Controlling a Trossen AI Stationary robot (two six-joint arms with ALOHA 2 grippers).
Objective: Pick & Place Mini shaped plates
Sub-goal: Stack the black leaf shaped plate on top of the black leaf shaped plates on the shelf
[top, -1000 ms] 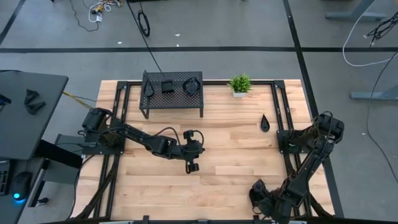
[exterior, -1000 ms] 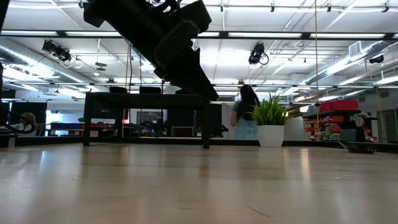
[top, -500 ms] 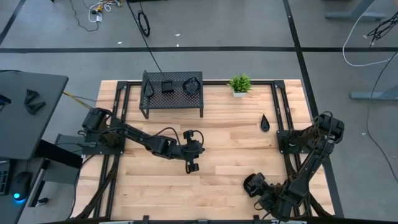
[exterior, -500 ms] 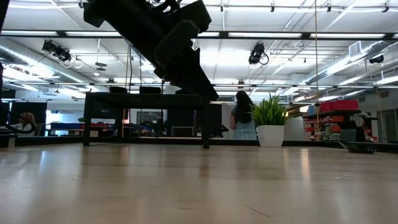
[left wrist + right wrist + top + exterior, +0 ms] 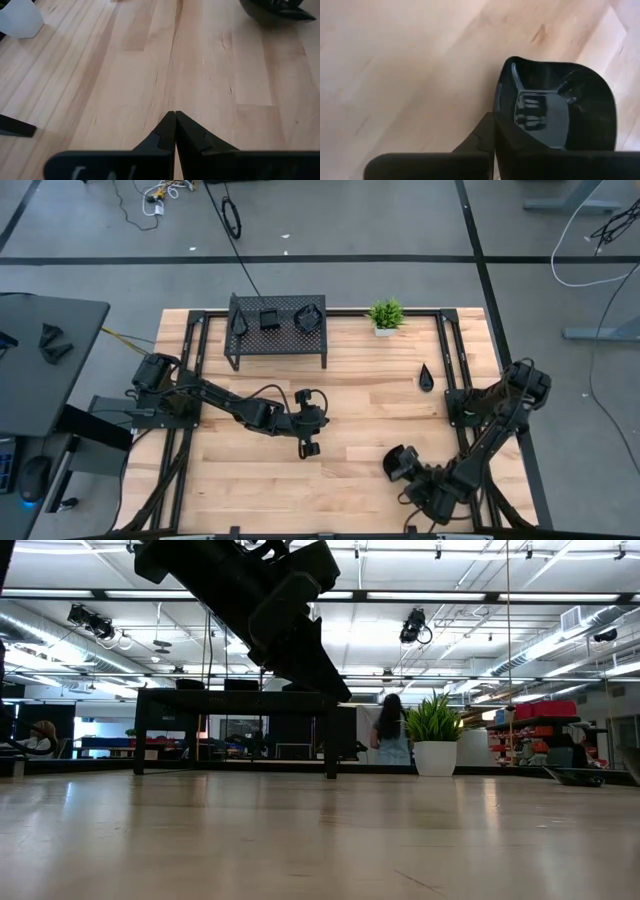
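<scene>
A pale wooden table (image 5: 350, 430) stands in a workshop with a grey floor; in the low view a person (image 5: 390, 730) stands far behind it under ceiling lights. At the table's far edge sits a black perforated rack (image 5: 277, 330) with three small dark dishes (image 5: 270, 318) on top, and beside it a little green potted plant (image 5: 385, 315).

The right gripper (image 5: 495, 131) hangs over the near right part of the table, its fingers clamped on the rim of a glossy black rounded plate (image 5: 555, 110), which stands out in front of the fingers above the bare wood. In the high view the same plate (image 5: 397, 463) shows as a dark blob at the arm's tip.

The left gripper (image 5: 175, 122) waits over the middle of the table, fingers pressed together with nothing between them. Well ahead of it, and just beyond the right gripper towards the plant, a black teardrop plate (image 5: 426, 377) lies on the wood.
</scene>
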